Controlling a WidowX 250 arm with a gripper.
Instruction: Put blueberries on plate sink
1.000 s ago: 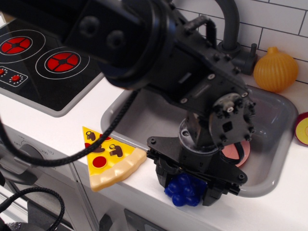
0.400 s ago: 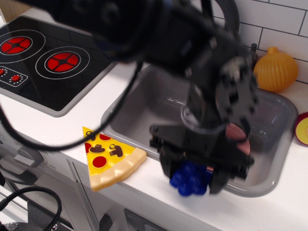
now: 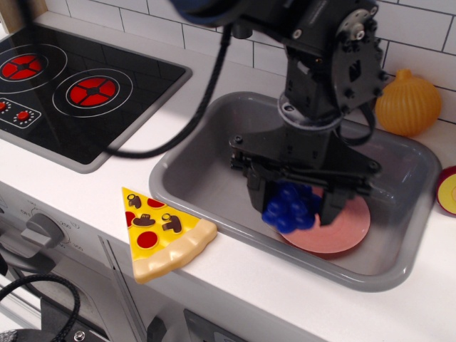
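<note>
Observation.image: plate (image 3: 340, 228) half hidden behind tool (image 3: 293, 206), blueberries (image 3: 291, 207).

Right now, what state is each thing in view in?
gripper: shut on the blueberries, above the sink
blueberries: held off the surface, over the plate's left edge
plate: flat in the sink, bare
sink: holds only the plate
pizza slice: flat on the counter
yellow onion: upright behind the sink

The black arm reaches down from above, its fingers (image 3: 329, 207) pointing downward, clamped on a load.
</note>
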